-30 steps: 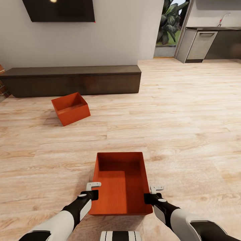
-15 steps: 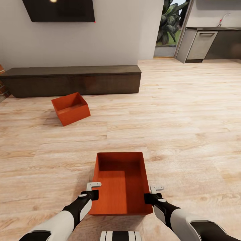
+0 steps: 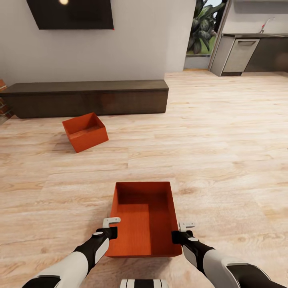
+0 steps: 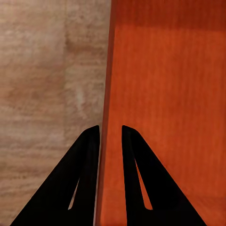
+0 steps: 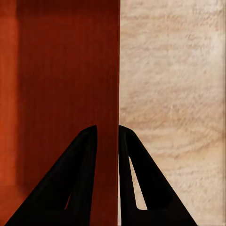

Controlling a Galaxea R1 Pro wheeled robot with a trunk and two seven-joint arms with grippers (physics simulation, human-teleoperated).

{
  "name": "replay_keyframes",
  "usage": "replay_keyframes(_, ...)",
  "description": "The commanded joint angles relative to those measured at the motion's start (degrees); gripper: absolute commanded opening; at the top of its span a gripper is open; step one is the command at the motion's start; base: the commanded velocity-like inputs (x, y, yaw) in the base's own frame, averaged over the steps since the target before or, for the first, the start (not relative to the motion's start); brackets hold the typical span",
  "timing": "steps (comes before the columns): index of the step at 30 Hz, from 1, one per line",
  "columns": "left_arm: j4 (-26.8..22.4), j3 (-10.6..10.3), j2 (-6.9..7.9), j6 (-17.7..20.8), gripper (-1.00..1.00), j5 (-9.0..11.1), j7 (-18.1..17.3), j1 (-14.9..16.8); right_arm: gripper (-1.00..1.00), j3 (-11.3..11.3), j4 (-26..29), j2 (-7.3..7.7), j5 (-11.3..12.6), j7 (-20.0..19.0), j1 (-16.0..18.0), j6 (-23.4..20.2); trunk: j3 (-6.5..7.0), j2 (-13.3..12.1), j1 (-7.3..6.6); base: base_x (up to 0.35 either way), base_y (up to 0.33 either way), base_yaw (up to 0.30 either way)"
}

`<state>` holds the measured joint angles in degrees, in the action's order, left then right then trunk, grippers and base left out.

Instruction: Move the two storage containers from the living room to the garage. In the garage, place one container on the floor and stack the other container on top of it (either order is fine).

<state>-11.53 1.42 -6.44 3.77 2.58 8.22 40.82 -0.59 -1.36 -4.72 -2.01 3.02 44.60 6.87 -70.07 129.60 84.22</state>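
Observation:
One orange-red storage container point(image 3: 144, 224) sits low in front of me over the light wood plank floor point(image 3: 224, 140) of the living room. My left gripper point(image 3: 113, 229) is shut on its left wall. My right gripper point(image 3: 178, 232) is shut on its right wall. In the left wrist view the container's wall point(image 4: 165, 94) runs between the two dark fingers of the left gripper point(image 4: 110, 129). In the right wrist view the wall point(image 5: 61, 84) is pinched the same way by the right gripper point(image 5: 108, 128). The second storage container point(image 3: 85, 131) rests on the floor ahead to the left, turned at an angle.
A low dark TV bench point(image 3: 88, 96) runs along the white wall behind the second container, under a wall-mounted TV point(image 3: 72, 14). At the far right stand grey kitchen cabinets point(image 3: 240, 54), with a plant point(image 3: 202, 28) in an opening beside them. Open wood floor lies between.
The whole view has shifted slightly, with the bench and the far container a little lower in the picture. Both grippers keep the same hold on the near container.

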Motion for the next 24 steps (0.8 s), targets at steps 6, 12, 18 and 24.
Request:
replay_keyframes(6,-0.23,0.61,0.09,0.36,-1.0,-0.77,0.74,0.02,-1.0,0.15,-0.22,0.32,0.52,0.73,0.05,0.26,1.05,-2.41,-1.33,0.0,0.0,0.0)
replay_keyframes(12,-0.23,0.61,0.11,0.36,-1.0,-0.74,0.74,0.01,-1.0,0.15,-0.22,0.32,0.52,0.76,0.05,0.25,2.12,-4.81,-2.65,0.0,0.0,0.0)
replay_keyframes(18,-0.22,0.68,0.11,0.36,-1.0,-0.74,0.74,0.01,-1.0,0.15,-0.22,0.32,0.52,0.76,0.05,0.32,3.2,-7.22,-3.97,0.0,0.0,0.0)
replay_keyframes(24,-0.18,0.67,0.11,0.36,-1.0,-0.74,0.74,-0.03,-1.0,0.15,-0.22,0.32,0.52,0.76,0.05,0.34,4.28,-9.63,-5.29,0.0,0.0,0.0)
